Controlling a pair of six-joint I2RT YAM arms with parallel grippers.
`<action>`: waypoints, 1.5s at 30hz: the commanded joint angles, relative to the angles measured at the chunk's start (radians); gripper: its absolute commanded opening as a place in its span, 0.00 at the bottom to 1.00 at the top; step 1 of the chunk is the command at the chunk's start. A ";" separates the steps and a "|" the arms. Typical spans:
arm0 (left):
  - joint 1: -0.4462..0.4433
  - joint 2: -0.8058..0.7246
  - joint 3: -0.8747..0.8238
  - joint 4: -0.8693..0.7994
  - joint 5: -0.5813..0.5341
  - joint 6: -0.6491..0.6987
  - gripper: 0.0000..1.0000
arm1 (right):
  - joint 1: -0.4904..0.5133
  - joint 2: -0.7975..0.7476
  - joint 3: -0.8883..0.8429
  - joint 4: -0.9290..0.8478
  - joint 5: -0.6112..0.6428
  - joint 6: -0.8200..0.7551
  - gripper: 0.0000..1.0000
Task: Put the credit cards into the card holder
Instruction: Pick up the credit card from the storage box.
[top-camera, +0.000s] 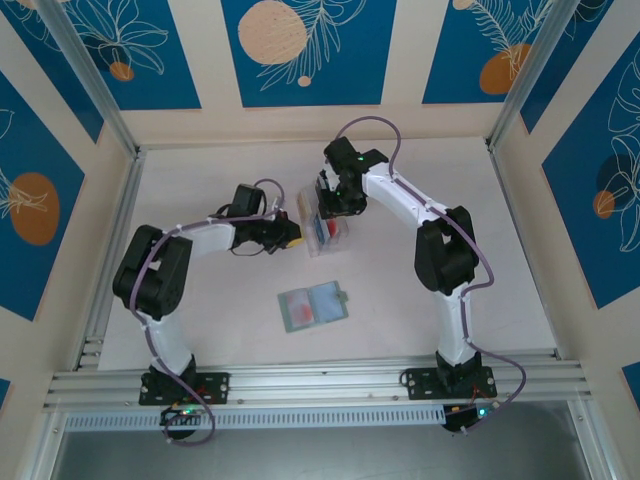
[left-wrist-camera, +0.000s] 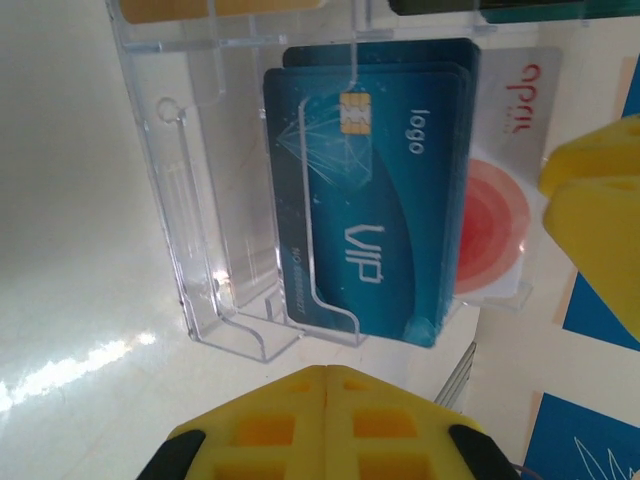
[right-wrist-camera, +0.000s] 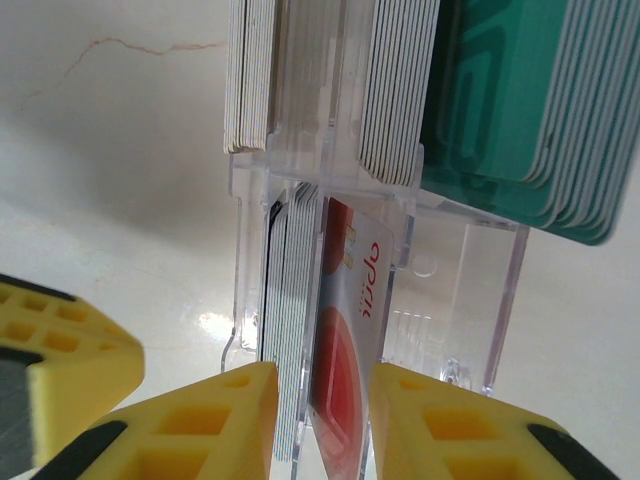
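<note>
The holder (top-camera: 313, 306) is lying open and flat on the table (top-camera: 450, 180), near the front edge and between the two arm bases, with a reddish card (top-camera: 298, 310) showing in its left pocket. The rest of the cards are standing on edge in a clear rack (top-camera: 325, 235) farther back, well apart from the holder. In the left wrist view a stack of blue cards (left-wrist-camera: 370, 200) is sitting in the rack's front slot, with a red-and-white card (left-wrist-camera: 505, 200) just behind them. In the right wrist view teal cards (right-wrist-camera: 500, 90) and pale card stacks are filling the rack's far slots. The right gripper (right-wrist-camera: 325, 430) is reaching down over the rack from the back right, its jaws standing a narrow way apart on either side of the red-and-white card. Its right finger is lying against that card, and some blue card edges are sitting between the card and its left finger; whether it is actually pinching the card I cannot tell. The left gripper (left-wrist-camera: 325, 400) is hovering just beside the rack on the left, its jaws pressed fully together and holding nothing.
</note>
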 joint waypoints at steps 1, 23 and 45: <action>-0.006 0.038 0.029 0.035 0.031 -0.016 0.01 | 0.012 0.021 0.033 -0.040 -0.017 -0.015 0.30; -0.027 0.103 0.036 0.084 0.042 -0.039 0.01 | -0.002 0.068 0.038 -0.034 -0.120 0.000 0.25; -0.032 0.117 0.044 0.091 0.042 -0.045 0.01 | -0.009 -0.031 0.045 -0.032 -0.173 -0.030 0.27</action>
